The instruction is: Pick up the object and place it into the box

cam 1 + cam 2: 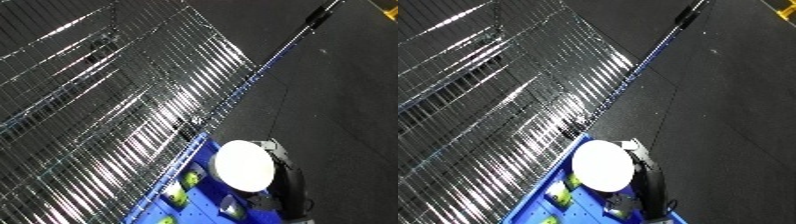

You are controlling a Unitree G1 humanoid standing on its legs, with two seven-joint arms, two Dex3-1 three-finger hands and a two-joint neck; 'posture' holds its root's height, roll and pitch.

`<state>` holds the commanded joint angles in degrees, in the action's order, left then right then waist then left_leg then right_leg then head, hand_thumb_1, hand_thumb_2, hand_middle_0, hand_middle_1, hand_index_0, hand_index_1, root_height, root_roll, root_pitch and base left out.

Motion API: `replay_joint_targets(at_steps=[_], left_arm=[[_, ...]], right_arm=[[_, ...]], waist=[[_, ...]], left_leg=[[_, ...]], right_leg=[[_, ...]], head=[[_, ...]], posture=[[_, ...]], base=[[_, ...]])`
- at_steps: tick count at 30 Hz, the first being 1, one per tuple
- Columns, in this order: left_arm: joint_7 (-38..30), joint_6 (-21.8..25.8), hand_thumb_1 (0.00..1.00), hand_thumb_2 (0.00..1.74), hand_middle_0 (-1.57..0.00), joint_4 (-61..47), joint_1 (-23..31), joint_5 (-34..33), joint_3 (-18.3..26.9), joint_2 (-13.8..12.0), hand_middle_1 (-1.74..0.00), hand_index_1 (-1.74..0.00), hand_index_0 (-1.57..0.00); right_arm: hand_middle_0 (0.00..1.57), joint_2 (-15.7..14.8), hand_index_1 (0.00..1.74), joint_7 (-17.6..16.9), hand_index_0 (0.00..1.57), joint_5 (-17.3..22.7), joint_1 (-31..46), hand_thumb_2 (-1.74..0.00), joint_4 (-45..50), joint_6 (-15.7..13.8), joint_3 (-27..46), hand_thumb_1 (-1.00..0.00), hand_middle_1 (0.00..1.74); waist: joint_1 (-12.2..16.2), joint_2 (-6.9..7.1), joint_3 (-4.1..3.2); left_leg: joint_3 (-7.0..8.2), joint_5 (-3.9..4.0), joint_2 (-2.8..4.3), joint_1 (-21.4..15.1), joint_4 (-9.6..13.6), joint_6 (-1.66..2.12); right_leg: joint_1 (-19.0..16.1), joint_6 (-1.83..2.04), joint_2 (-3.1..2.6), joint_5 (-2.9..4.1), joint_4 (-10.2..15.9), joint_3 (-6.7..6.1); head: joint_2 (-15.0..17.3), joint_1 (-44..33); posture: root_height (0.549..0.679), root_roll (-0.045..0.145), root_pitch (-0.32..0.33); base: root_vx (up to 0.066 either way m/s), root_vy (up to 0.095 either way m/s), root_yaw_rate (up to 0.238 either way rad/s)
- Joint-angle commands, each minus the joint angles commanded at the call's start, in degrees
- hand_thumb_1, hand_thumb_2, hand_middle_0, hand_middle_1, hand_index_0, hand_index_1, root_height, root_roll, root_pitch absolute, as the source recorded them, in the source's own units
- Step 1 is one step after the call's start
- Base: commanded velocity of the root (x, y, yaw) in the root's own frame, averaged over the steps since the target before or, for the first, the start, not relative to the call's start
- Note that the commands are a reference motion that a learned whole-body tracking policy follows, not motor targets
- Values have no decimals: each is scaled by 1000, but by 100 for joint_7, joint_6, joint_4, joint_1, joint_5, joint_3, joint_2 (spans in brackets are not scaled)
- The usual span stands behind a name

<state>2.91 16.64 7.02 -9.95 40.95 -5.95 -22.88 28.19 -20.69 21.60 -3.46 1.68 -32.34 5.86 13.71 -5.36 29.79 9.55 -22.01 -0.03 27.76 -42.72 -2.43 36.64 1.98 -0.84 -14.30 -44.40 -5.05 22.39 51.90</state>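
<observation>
We're looking down at a steep tilt. A wire-mesh cart [115,100] fills the left and middle of both views, chrome grid catching bright glare; it has a blue-edged rim [258,70] running up toward a black handle [317,16] at the top right. Dark floor [346,90] takes the right side.

At the bottom edge we see the blue bin [556,184], its near wall butting against the cart's lower edge. Above its open top sits a white disc-shaped object [243,165], round face toward us, tilted. We read it as the task object, over the bin's right side, but we can't tell whether it rests on anything inside.

Right hand [282,172]: black, directly behind and below the white disc, touching it along the disc's right edge. The disc hides most of the hand, so we can't tell whether it is curled round the disc or straight. Some pale grey parts [632,146] show just at the disc's upper right edge, unclear what they are.

Inside the bin we see green-and-yellow items [188,180] near the left wall, below the disc, too small to identify.

Left hand doesn't show in either view.
</observation>
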Motion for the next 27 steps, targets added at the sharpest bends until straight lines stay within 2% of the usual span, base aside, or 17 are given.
replay_joint_targets(at_steps=[7,18,27], left_arm=[[-103,20,1000,1740,-1570,36,-125,-12,-97,98,-1740,-1740,-1570],[-130,66,1000,1740,-1570,139,-218,12,-185,185,-1740,-1740,-1570],[-144,92,1000,1740,-1570,169,-256,4,-193,246,-1740,-1740,-1570]], right_arm=[[864,123,957,218,864,130,-35,-957,-101,-55,33,-550,957],[0,177,0,265,0,116,-130,0,-232,-8,-16,0,0],[0,177,0,275,0,164,-130,0,-357,-17,-12,0,0]], waist=[[138,-104,0],[152,-206,0],[171,-239,0]], left_leg=[[97,14,-11,-123,90,29],[96,83,-33,-166,191,76],[86,127,-30,-212,229,107]], right_leg=[[-25,0,0,18,92,-81],[-6,-9,11,16,116,-119],[-41,-9,37,22,136,-123]], head=[[6,102],[36,161],[51,201]], posture=[[637,96,144],[637,105,147],[638,109,142]], base=[[-6,27,-87],[-17,-5,-5],[-17,-6,10]])
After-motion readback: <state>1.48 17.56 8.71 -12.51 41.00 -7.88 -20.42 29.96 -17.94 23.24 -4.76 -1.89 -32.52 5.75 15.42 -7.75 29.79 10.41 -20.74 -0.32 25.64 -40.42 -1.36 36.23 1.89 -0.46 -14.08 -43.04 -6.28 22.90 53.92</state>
